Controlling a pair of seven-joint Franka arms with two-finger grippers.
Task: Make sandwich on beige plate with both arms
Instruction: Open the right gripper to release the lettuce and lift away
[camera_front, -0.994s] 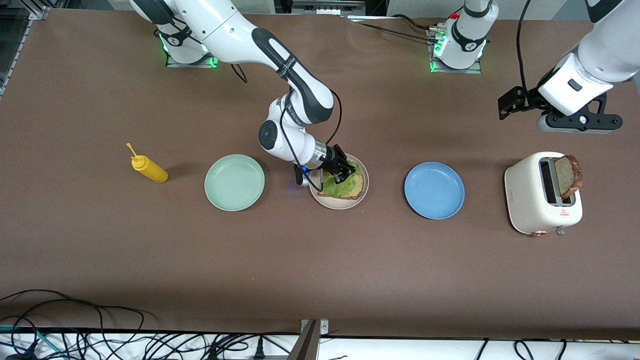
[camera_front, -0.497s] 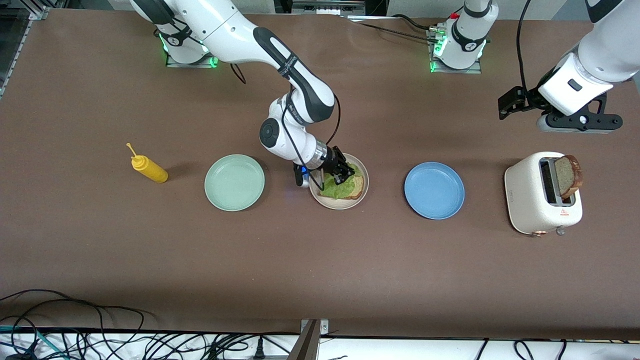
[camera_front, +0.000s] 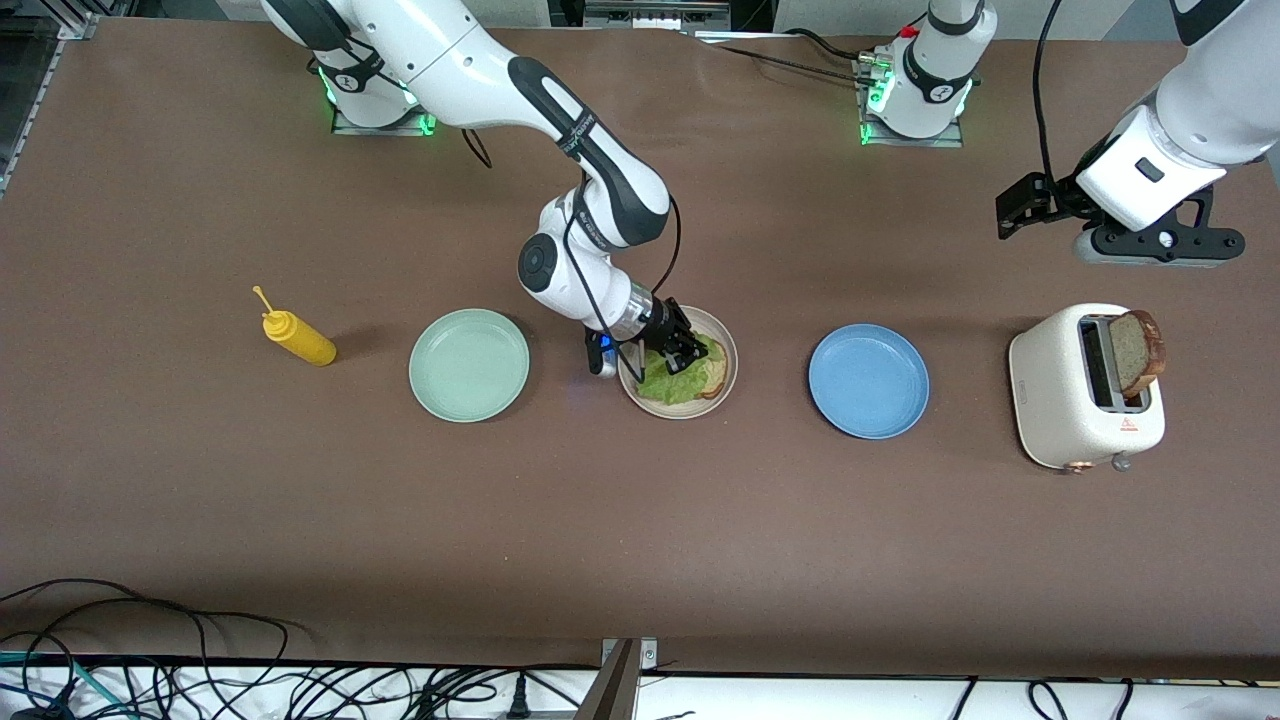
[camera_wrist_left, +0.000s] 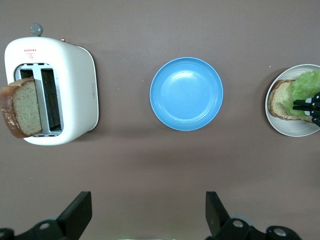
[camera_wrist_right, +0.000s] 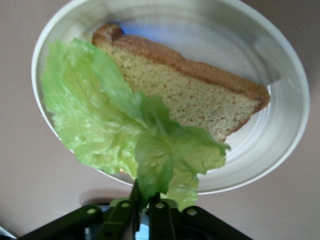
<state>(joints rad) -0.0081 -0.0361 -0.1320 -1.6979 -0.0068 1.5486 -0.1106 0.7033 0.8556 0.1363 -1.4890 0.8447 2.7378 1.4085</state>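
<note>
The beige plate (camera_front: 729, 368) holds one bread slice (camera_front: 713, 376) with the green lettuce leaf (camera_front: 665, 381) draped partly over it. My right gripper (camera_front: 688, 353) is low over the plate and shut on the leaf's edge. The right wrist view shows the lettuce (camera_wrist_right: 115, 125) pinched in my right gripper (camera_wrist_right: 145, 200) over the bread (camera_wrist_right: 195, 100) and the plate (camera_wrist_right: 282, 75). The second bread slice (camera_front: 1138, 352) stands in the white toaster (camera_front: 1075, 400). My left gripper (camera_front: 1160, 243) waits open and empty, up above the table beside the toaster; its fingers (camera_wrist_left: 75, 220) are spread wide.
A blue plate (camera_front: 868, 381) lies between the beige plate and the toaster. A mint-green plate (camera_front: 469, 364) and a yellow squeeze bottle (camera_front: 297, 338) lie toward the right arm's end. Cables run along the table's near edge.
My right gripper has barely moved with the lettuce in it. The leaf has spread over more of the bread's near edge. The left arm has not moved.
</note>
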